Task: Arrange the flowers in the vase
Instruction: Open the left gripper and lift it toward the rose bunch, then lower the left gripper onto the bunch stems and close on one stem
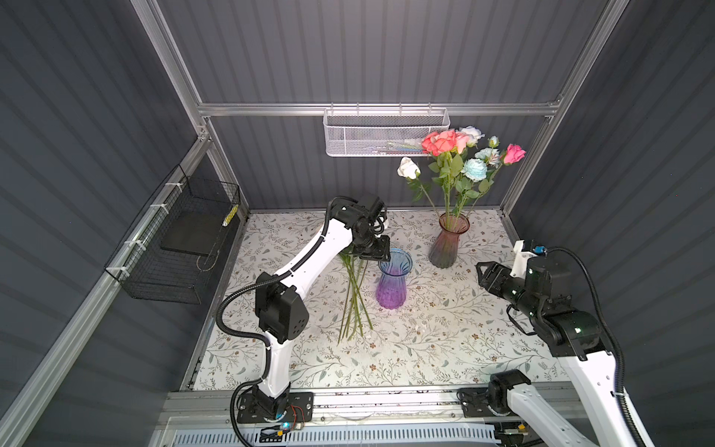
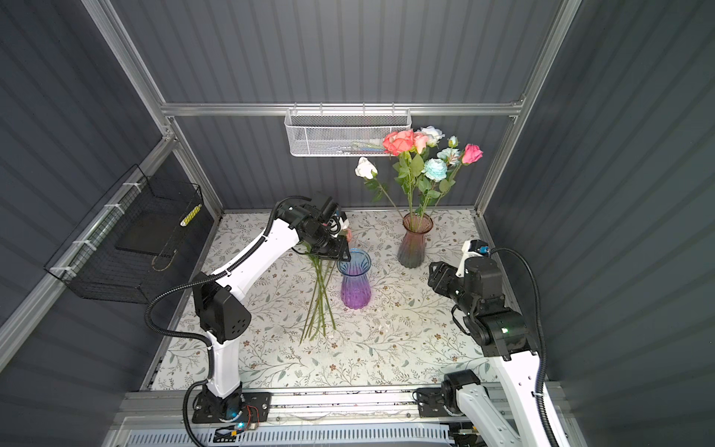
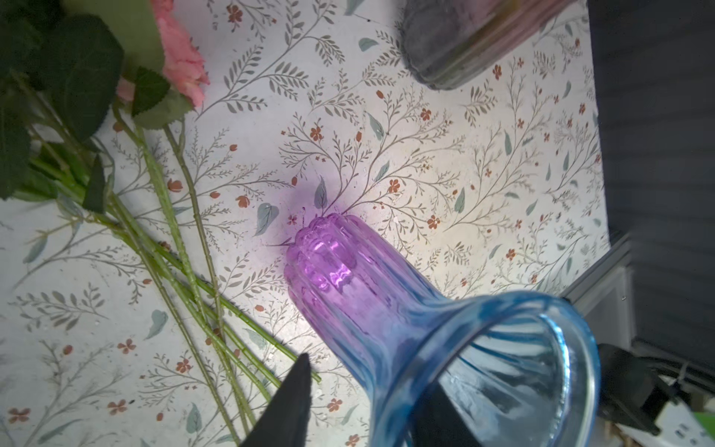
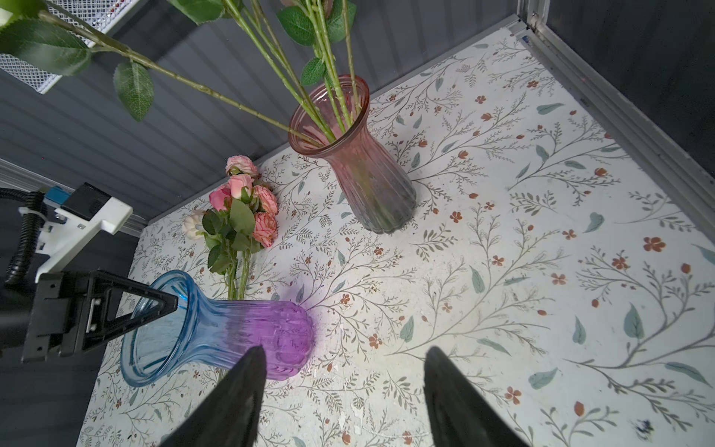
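While left jaws are straddling the blue vase (image 1: 392, 284) rim unclenched, right jaws gaping empty, we are favoring a vertical exit.

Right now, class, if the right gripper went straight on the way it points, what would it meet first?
Most likely the bare tablecloth just ahead of the right gripper; the blue-purple vase sits close beside that line, so a brush is possible.
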Controlling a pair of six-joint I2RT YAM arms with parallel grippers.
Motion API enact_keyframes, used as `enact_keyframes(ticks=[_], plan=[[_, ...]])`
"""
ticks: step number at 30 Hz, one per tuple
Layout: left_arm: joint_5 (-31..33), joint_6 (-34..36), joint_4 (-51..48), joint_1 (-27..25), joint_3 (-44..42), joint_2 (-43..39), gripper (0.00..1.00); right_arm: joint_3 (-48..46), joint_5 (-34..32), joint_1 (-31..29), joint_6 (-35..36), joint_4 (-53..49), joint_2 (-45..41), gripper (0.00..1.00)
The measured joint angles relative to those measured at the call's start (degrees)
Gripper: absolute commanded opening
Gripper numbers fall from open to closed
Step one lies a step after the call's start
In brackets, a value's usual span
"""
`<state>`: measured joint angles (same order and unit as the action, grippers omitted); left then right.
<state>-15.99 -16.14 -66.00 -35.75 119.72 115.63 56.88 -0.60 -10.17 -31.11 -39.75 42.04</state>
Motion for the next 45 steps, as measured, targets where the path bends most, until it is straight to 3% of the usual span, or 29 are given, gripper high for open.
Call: enact_keyframes(ticks=[5, 7, 10, 13, 17, 22, 25, 31, 37, 45], plan=[[1.2, 1.7, -0.1, 1.3, 1.7, -0.1, 0.50, 0.0, 0.0, -0.3, 0.0, 0.1, 0.3, 0.67], [2.5, 2.5, 0.9, 2.1, 1.9, -1.8, 0.57, 0.0, 0.0, -0.5, 0.1, 0.1, 0.4, 0.67], [4.3, 3.0, 4.9, 3.6, -1.6, -8.8, 0.65, 0.4, -0.2, -0.7, 0.4, -0.3, 0.8, 0.67], [5.8, 3.1, 7.3, 5.6, -3.2, -16.9, 0.65, 1.6, -0.7, -0.7, 0.9, -0.8, 1.7, 0.66], [10.0, 2.8, 10.9, 7.0, -5.4, -23.9, 0.54, 2.3, -1.3, -1.5, 1.5, -0.9, 2.3, 0.63], [11.3, -0.2, 17.4, 12.8, -22.2, -28.9, 0.30, 2.4, -1.7, -4.4, 2.5, -1.0, 2.3, 0.38], [9.9, -2.1, 20.2, 17.0, -31.9, -26.7, 0.23, 1.9, -1.5, -5.8, 3.1, -0.6, 2.1, 0.24], [3.7, -6.3, 29.4, 16.7, -47.7, -23.7, 0.18, -4.5, 0.8, -7.2, 2.8, 1.8, -1.3, 0.21], [1.4, -8.1, 36.2, 14.1, -48.7, -18.2, 0.15, -9.8, 4.1, -7.4, 1.4, 4.0, -2.5, 0.21], [7.2, -8.1, 36.7, 8.2, -44.3, -8.8, 0.18, -11.9, 5.6, -7.4, 0.3, 5.9, -2.2, 0.22]])
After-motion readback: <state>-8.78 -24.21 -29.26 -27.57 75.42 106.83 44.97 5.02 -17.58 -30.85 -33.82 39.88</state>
